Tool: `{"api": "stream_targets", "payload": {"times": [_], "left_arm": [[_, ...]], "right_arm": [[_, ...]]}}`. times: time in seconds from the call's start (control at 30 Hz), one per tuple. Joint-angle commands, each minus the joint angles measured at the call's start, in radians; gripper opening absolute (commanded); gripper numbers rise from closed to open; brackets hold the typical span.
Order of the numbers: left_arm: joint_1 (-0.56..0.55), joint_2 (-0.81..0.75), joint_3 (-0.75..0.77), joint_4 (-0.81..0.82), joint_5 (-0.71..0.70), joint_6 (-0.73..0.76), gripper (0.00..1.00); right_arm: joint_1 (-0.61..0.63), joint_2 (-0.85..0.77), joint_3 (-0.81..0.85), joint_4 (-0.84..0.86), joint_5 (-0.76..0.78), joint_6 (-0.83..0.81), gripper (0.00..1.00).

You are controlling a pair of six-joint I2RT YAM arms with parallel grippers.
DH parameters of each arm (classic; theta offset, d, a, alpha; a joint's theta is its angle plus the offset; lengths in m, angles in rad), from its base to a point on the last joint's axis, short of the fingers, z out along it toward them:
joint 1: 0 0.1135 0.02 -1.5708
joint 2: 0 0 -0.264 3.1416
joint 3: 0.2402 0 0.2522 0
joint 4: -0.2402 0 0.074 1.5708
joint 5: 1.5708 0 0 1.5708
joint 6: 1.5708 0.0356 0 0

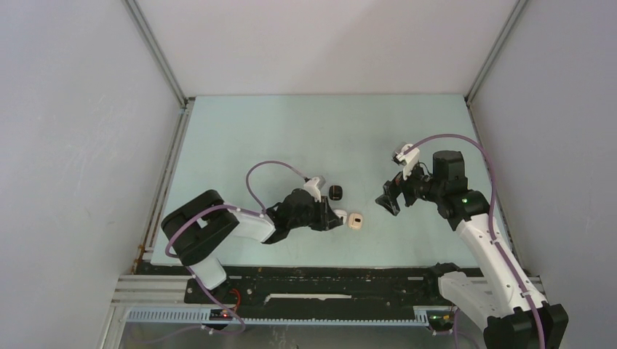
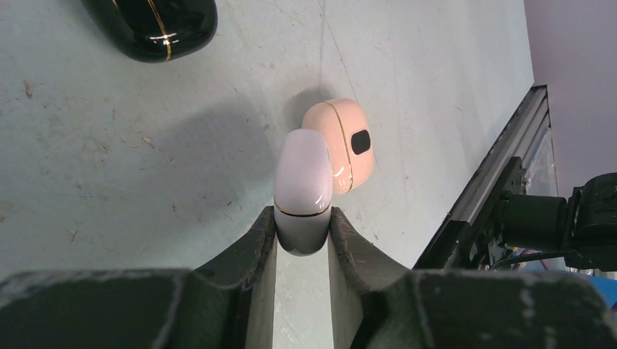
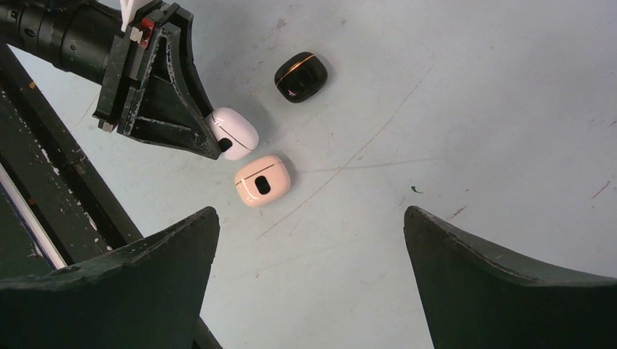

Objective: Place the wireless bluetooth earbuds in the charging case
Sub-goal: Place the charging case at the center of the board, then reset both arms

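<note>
The black case [image 2: 156, 25] runs off the top edge; the near end of the white case [image 2: 302, 182] seems hidden inside the left gripper [image 2: 303, 233].

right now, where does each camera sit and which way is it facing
top external: above and behind the bases, looking down on the table; both arms show.
left wrist: on the left arm, looking along the table past its own jaws, shut on the white case; pink case just beyond.
right wrist: on the right arm, looking down between its own open jaws at the left jaws and three cases.
shared: both wrist views show the white case, pink case and black case.
</note>
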Motion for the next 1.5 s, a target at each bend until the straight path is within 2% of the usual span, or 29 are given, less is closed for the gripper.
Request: {"api": "stream_targets", "payload": {"times": [0.0, 0.2, 0.47, 0.5, 0.53, 0.63, 0.93, 1.13, 1.17, 1.2, 1.23, 1.37, 1.47], "left_arm": [[0.013, 0.008, 0.01, 0.024, 0.032, -0.024, 0.22], [0.023, 0.002, 0.008, -0.006, 0.036, -0.044, 0.32], [0.038, -0.044, 0.031, -0.146, 0.014, -0.029, 0.37], [0.04, -0.054, 0.032, -0.17, 0.004, -0.025, 0.39], [0.042, -0.067, 0.035, -0.199, -0.008, -0.017, 0.46], [0.043, -0.126, 0.067, -0.353, -0.055, 0.045, 0.54], [0.065, -0.318, 0.226, -0.875, -0.329, 0.314, 0.64], [0.144, -0.457, 0.317, -1.019, -0.425, 0.39, 0.74], [0.168, -0.481, 0.328, -1.023, -0.419, 0.392, 0.8], [0.201, -0.502, 0.344, -1.034, -0.41, 0.396, 0.94], [0.224, -0.519, 0.361, -1.046, -0.409, 0.396, 0.99], [0.309, -0.581, 0.434, -1.087, -0.437, 0.41, 1.0], [0.329, -0.585, 0.472, -1.087, -0.49, 0.477, 1.0]], "right_arm": [[-0.002, 0.002, 0.0, 0.031, -0.005, -0.013, 1.0], [-0.001, 0.005, 0.0, 0.028, -0.007, -0.014, 1.0], [-0.002, 0.01, 0.0, 0.024, -0.006, -0.016, 1.0], [-0.001, 0.011, 0.0, 0.024, -0.007, -0.018, 1.0], [-0.001, 0.013, 0.0, 0.022, -0.008, -0.018, 1.0], [-0.001, 0.012, 0.001, 0.022, -0.003, -0.017, 1.0], [-0.004, 0.007, 0.0, 0.053, 0.067, 0.03, 1.0], [-0.003, -0.009, -0.002, 0.151, 0.246, 0.168, 1.0], [-0.003, -0.01, -0.006, 0.171, 0.283, 0.19, 1.0], [-0.004, -0.011, -0.012, 0.187, 0.314, 0.205, 1.0], [-0.003, -0.009, -0.012, 0.195, 0.338, 0.214, 1.0], [-0.003, 0.01, -0.016, 0.208, 0.385, 0.23, 1.0], [-0.004, 0.021, -0.016, 0.22, 0.405, 0.233, 1.0]]}}
